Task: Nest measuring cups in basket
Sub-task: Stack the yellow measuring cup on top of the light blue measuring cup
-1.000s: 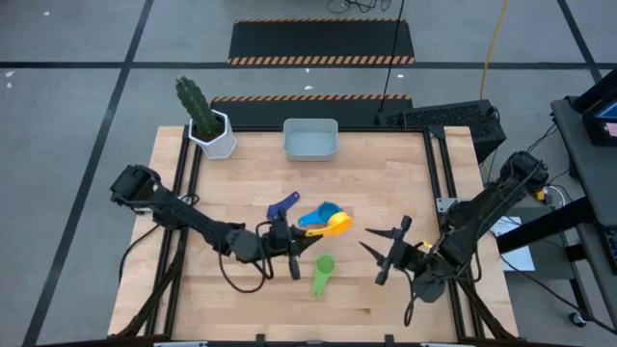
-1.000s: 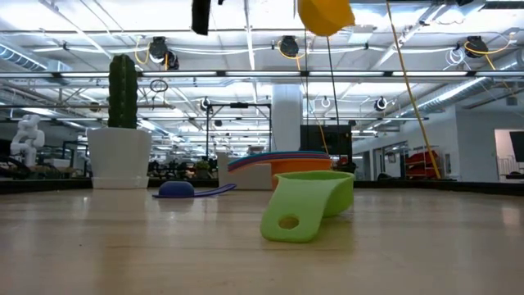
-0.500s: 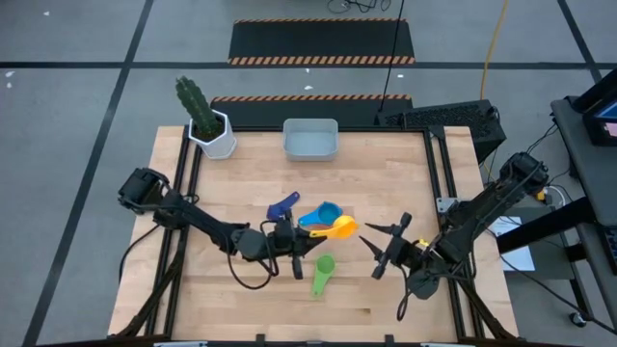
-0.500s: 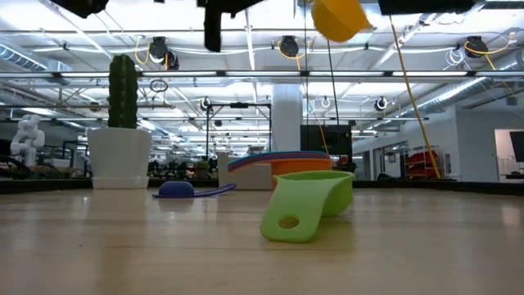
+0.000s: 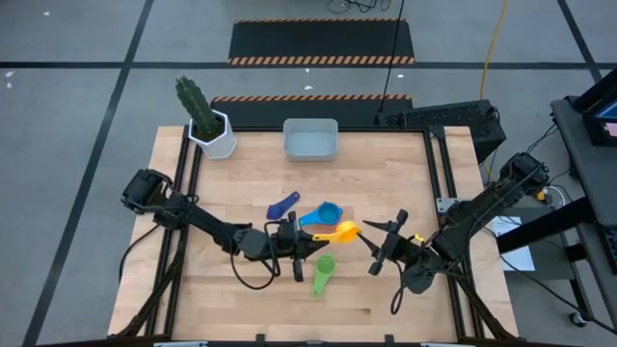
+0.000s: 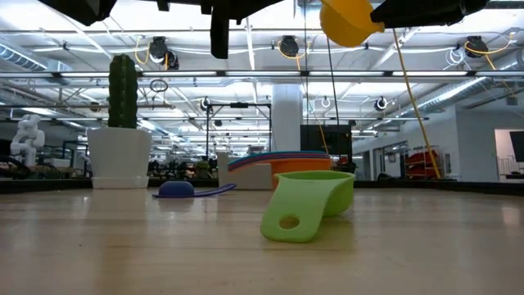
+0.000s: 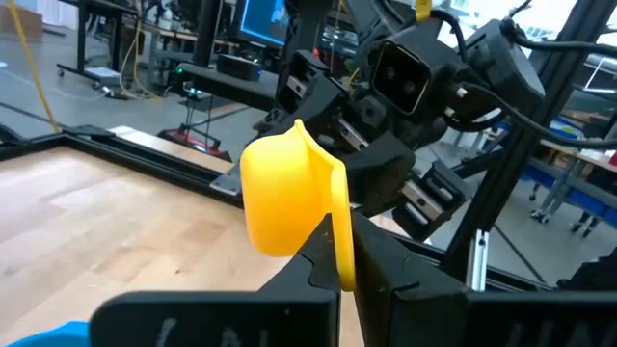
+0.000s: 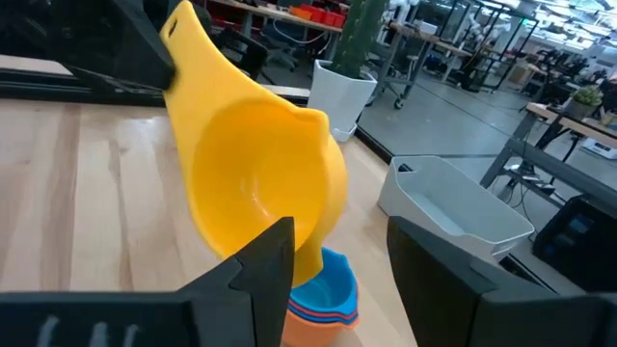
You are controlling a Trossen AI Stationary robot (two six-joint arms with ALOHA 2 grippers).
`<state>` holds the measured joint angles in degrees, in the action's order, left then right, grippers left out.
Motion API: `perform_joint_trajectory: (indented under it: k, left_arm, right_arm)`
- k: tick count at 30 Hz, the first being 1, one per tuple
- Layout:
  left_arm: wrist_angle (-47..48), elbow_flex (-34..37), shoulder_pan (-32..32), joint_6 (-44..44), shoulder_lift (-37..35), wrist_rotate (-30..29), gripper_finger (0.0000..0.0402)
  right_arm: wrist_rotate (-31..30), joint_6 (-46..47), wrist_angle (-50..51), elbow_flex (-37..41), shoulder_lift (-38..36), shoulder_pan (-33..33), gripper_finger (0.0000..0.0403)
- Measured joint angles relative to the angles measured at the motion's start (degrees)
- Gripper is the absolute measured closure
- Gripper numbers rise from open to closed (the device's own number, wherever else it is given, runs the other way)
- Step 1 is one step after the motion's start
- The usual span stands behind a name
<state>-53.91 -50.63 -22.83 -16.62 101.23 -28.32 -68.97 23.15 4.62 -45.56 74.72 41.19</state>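
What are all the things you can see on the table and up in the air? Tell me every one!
yellow cup: one, yellow, in the air, handle pinched by the left gripper.
green cup: one, green, open side up near the table's front.
dark blue cup: one, dark blue, upside down on the table, left of the stack.
stack of cups: light blue on top, orange at the bottom, mid-table; exact count hidden.
basket: one, pale grey-blue, back edge of the table.
cactus pot: one, white with a green cactus, back left corner.
table: one, light wood.
left gripper: shut on the yellow cup's handle.
right gripper: open, beside the yellow cup's bowl.
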Motion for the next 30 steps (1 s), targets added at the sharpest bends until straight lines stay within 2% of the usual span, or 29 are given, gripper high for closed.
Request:
perform_joint_trajectory:
  k: [7,15,21,25,30]
  left_arm:
    - [0.1,0.0,0.0,-0.1,0.0,0.3,0.0394]
    - [-0.2,-0.9,0.5,-1.6,1.6,2.8,0.0395]
    - [-0.1,-6.6,0.8,-0.4,7.0,3.6,0.0394]
    - [0.0,-7.9,0.7,0.9,7.5,3.7,0.0395]
    - [-0.2,-7.9,0.7,1.5,7.5,3.7,0.0380]
  right_arm:
    - [0.0,0.0,0.1,0.0,0.0,0.0,0.0248]
    - [0.3,0.0,0.1,0.0,0.0,0.0,0.0310]
    - [0.8,-0.1,0.4,0.0,0.0,0.0,0.0357]
    - [1.5,-0.5,0.4,0.0,0.0,0.1,0.0386]
    - [1.6,-0.7,0.4,0.0,0.0,0.1,0.0395]
